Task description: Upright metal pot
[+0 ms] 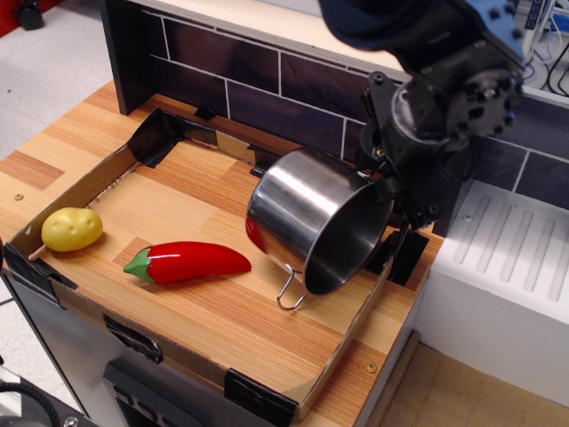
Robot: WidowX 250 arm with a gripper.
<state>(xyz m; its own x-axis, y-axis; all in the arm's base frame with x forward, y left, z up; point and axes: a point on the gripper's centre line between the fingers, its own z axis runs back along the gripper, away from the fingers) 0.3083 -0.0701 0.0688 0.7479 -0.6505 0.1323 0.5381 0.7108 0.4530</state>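
Steel pot [302, 209] (tilted) in end effector [388, 182]

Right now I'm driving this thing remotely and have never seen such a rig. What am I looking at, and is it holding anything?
There is one view, a camera looking down from the front-right onto a wooden counter with a low cardboard tray taped on it. The big black machine at top right is the robot arm. Its pincer is at the far rim of the shiny metal pot, apparently gripping it, though its tips are hidden. The pot is tilted, mouth facing the lower right, one wire handle hanging near the tray floor. Also in the tray lie a red pepper and a yellow potato.
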